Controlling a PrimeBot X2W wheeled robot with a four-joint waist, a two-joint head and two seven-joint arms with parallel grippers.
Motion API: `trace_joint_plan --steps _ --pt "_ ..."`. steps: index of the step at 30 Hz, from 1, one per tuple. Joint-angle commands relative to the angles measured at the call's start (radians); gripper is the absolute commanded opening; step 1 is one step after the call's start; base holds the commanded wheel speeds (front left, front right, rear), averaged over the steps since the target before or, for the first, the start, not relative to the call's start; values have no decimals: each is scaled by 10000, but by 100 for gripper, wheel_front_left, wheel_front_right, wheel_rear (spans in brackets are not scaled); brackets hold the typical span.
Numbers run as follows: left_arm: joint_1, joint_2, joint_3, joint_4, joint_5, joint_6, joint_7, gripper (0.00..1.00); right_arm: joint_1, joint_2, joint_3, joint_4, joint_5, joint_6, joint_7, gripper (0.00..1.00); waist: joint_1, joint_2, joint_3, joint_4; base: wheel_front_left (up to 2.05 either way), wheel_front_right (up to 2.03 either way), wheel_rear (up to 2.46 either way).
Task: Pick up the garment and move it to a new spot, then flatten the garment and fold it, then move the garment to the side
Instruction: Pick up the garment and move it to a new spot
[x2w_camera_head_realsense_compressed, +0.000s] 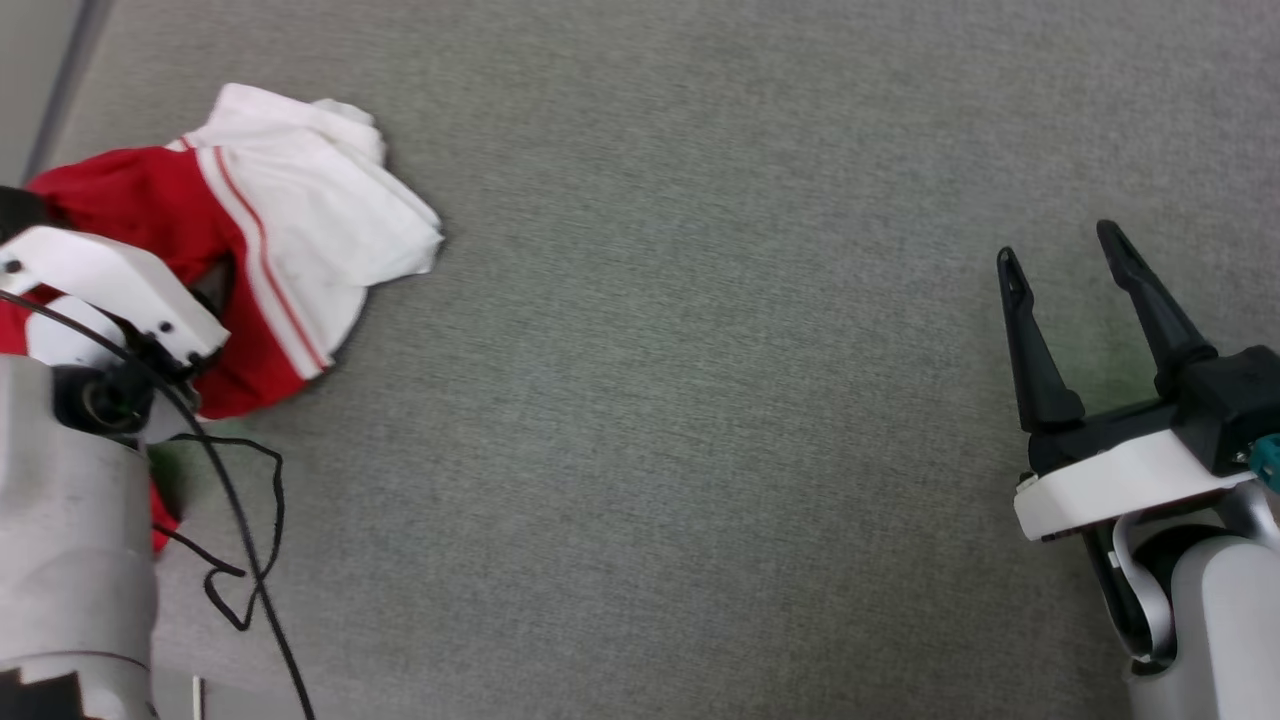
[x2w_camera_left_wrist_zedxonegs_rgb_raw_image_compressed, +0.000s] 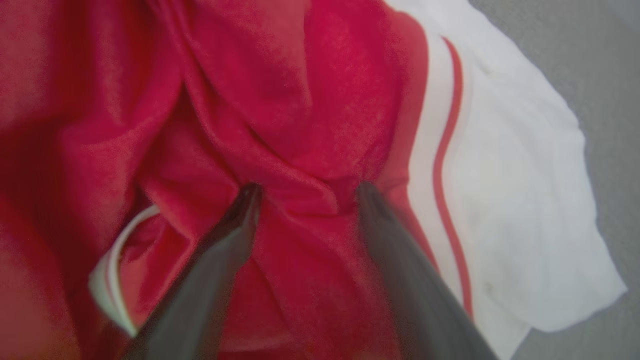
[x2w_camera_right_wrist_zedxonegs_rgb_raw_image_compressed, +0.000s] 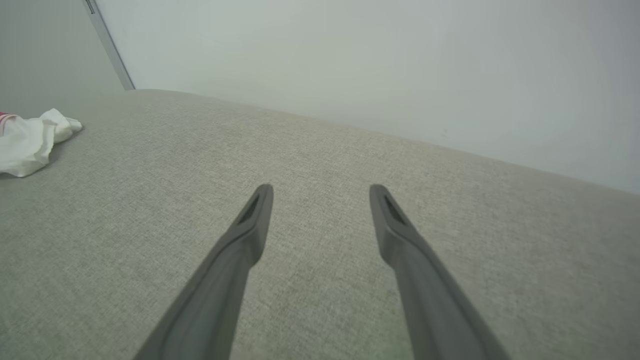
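Observation:
The garment (x2w_camera_head_realsense_compressed: 300, 220) lies crumpled at the far left of the grey surface, red body with a white sleeve and red stripe trim. In the left wrist view my left gripper (x2w_camera_left_wrist_zedxonegs_rgb_raw_image_compressed: 307, 192) stands open, both fingertips pressed into the garment (x2w_camera_left_wrist_zedxonegs_rgb_raw_image_compressed: 300, 100), with a raised red fold between them. From the head, that arm's white wrist housing (x2w_camera_head_realsense_compressed: 110, 290) covers most of the fingers. My right gripper (x2w_camera_head_realsense_compressed: 1060, 248) is open and empty at the right, far from the cloth. In its own view the right gripper (x2w_camera_right_wrist_zedxonegs_rgb_raw_image_compressed: 321, 191) hovers over bare surface, with the garment (x2w_camera_right_wrist_zedxonegs_rgb_raw_image_compressed: 25, 140) at the left edge.
A grey woven surface (x2w_camera_head_realsense_compressed: 700, 400) spreads between the two arms. A loose black cable (x2w_camera_head_realsense_compressed: 250, 530) hangs off the left arm near the front left. A pale wall (x2w_camera_right_wrist_zedxonegs_rgb_raw_image_compressed: 350, 60) rises behind the surface, which ends at a dark strip (x2w_camera_head_realsense_compressed: 65, 85) on the far left.

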Motion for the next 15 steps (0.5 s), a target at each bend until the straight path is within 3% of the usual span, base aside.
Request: trace_joint_plan --steps 1,8,10,11,15 --pt "-151 51 48 215 -107 123 252 100 -237 -22 13 -21 17 -7 -72 100 -3 0 394 -396 0 0 0" --pt "-16 -98 -490 1254 -143 28 2238 100 -357 -14 -96 30 121 -7 -118 100 -3 0 474 -572 0 0 0" --pt "5 -60 -545 1219 -102 42 2296 29 -400 -7 -112 16 104 -7 -118 100 -3 0 437 -575 0 0 0" --pt "16 -40 -546 1174 -86 41 2178 0 -399 5 -125 30 113 -7 -137 100 -3 0 386 -568 0 0 0" --pt "66 186 -643 755 149 0 1330 0 -327 77 -140 142 117 -7 -260 100 -3 0 -22 -542 0 0 0"
